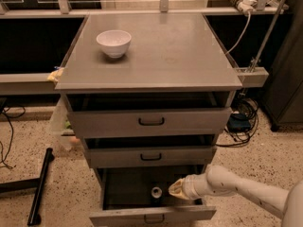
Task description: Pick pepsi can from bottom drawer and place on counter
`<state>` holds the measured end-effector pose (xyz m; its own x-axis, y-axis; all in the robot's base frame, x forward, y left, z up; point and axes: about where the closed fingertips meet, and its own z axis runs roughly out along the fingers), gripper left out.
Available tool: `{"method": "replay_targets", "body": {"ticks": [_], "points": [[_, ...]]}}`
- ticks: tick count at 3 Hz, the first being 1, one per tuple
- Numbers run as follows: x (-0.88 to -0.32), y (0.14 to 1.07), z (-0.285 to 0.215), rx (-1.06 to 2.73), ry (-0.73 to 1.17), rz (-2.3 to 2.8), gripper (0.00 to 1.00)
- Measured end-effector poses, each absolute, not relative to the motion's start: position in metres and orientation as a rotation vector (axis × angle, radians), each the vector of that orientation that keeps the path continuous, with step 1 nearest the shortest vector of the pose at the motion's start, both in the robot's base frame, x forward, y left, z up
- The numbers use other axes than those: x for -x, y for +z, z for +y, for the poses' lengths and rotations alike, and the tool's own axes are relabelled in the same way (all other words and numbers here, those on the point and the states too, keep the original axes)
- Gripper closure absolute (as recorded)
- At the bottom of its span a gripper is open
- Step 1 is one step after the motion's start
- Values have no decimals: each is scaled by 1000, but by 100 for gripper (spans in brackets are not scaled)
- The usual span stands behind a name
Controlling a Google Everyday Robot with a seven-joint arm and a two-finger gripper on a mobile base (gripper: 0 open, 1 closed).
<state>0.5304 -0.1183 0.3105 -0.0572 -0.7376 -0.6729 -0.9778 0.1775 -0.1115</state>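
The pepsi can (156, 192) stands upright inside the open bottom drawer (118, 215), near the middle of its dark interior; only its silver round top and a bit of dark body show. My gripper (176, 189) reaches into the drawer from the right on a white arm, its yellowish tip just right of the can and close to it. It does not touch the can. The counter (180, 56) is the grey top of the cabinet above.
A white bowl (114, 42) sits on the counter's back left. The top drawer (151, 122) and middle drawer (150, 156) are slightly pulled out above the bottom one. Cables lie on the floor at right, a black bar (40, 186) at left.
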Motion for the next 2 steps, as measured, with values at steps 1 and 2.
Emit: {"method": "replay_targets", "body": {"ticks": [1,2], "points": [[-539,292,-109,1599,513,1820,58],[-548,281,-100,1594,525,1788,38]]}}
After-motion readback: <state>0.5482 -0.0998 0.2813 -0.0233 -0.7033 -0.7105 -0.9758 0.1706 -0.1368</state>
